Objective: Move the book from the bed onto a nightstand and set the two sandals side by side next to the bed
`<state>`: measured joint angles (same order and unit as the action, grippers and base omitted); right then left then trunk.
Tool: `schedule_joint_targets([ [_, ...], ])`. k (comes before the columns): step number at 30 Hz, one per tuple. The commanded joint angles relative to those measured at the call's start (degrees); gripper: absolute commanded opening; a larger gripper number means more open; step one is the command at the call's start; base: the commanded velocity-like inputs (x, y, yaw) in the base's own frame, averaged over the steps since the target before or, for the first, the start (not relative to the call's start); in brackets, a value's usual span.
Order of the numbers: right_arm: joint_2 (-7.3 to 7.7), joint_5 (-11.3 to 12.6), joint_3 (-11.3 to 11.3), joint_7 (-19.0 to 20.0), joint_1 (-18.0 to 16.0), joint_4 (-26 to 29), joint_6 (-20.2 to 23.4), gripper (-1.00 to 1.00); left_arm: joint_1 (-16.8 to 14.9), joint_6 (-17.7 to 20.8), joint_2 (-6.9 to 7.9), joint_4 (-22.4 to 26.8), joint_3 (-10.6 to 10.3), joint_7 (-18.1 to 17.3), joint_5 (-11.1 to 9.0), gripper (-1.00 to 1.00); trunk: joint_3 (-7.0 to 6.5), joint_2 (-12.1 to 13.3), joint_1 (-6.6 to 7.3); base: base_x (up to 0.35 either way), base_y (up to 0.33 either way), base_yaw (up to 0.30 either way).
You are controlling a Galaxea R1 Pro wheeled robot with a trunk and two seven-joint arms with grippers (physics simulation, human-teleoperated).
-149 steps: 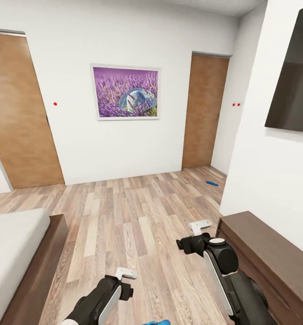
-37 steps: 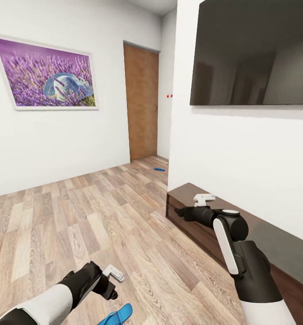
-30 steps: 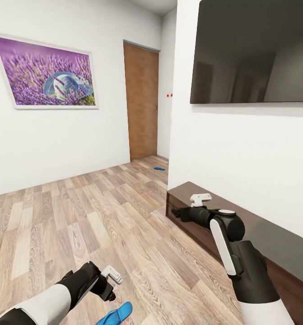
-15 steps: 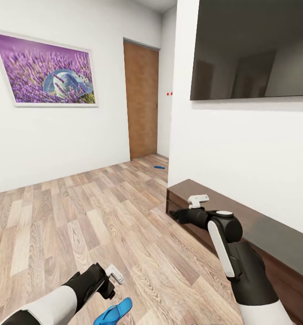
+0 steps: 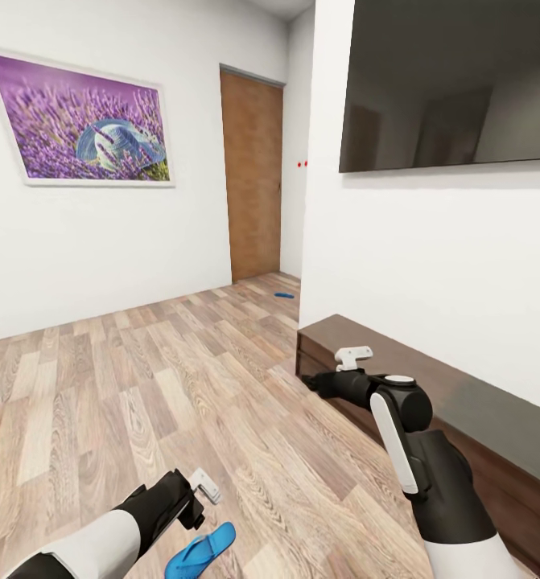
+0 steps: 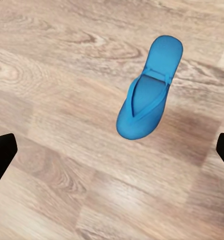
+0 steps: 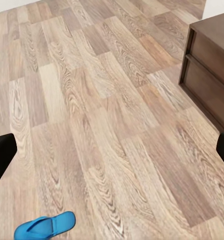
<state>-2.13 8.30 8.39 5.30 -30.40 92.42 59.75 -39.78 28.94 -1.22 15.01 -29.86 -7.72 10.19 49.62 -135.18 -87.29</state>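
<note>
The near sandal (image 5: 200, 551) lies flat on the floor (image 5: 141, 386) just beneath the left tool (image 5: 204, 486), whose fingers are spread. In the last second the view has sunk slightly, bringing it closer. The second sandal (image 5: 283, 295) waits far off by the door (image 5: 252, 177); right tool (image 5: 352, 354) spread, empty.

We see our left arm (image 5: 117, 535) and right arm (image 5: 418, 458) in glossy black casing with white panels, each carrying a small white wrist bracket.
</note>
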Motion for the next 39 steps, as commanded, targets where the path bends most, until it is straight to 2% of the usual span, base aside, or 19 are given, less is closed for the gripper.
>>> schedule_joint_targets([
  [1,-0.03,0.1,0.0,0.1,0.0,0.0,0.2,1.0,0.0,0.2,0.02,0.1,0.0,-0.4,0.9,1.0,0.24,-0.4,-0.21,0.0,0.0,0.0],
  [7,0.0,0.0,0.0,0.1,0.0,0.1,0.2,1.0,0.0,-0.1,0.09,0.1,0.0,-1.0,2.6,1.0,1.32,-2.8,-1.53,0.0,0.0,0.0],
  [11,0.25,0.0,-0.1,0.1,-0.2,0.1,0.2,1.0,-0.1,-0.3,0.25,0.1,0.1,-4.3,3.9,1.0,2.04,-4.5,-2.41,0.0,0.0,0.0],
  [20,0.41,0.0,-0.1,0.1,-0.3,0.1,0.2,1.0,-1.6,0.2,0.89,0.1,0.2,-11.7,4.4,1.0,3.66,-8.1,-4.39,0.0,0.0,0.0],
  [26,0.44,0.0,-0.1,0.1,-0.3,0.1,0.2,1.0,-3.0,0.6,1.04,0.1,0.2,-14.9,5.5,1.0,4.98,-8.1,-4.54,0.0,0.0,0.0],
  [30,0.44,0.0,-0.1,0.1,-0.3,0.1,0.2,1.0,-3.7,0.9,1.06,0.1,0.2,-16.9,8.2,1.0,5.87,-8.2,-4.64,0.0,0.0,0.0],
  [31,0.44,0.0,-0.1,0.1,-0.3,0.1,0.2,1.0,-3.7,0.9,1.06,0.1,0.2,-16.9,8.2,1.0,6.09,-8.2,-4.67,0.0,0.0,0.0],
  [34,0.46,-0.1,-0.1,0.1,-0.3,0.1,0.2,1.0,-4.2,1.3,1.12,0.1,0.3,-21.2,10.4,1.0,6.76,-8.2,-4.75,0.0,0.0,0.0],
  [39,0.46,-0.1,-0.1,0.1,-0.4,0.1,0.2,1.0,-4.4,1.4,1.18,0.1,0.3,-22.8,10.9,1.0,7.86,-8.3,-4.88,0.0,0.0,0.0],
])
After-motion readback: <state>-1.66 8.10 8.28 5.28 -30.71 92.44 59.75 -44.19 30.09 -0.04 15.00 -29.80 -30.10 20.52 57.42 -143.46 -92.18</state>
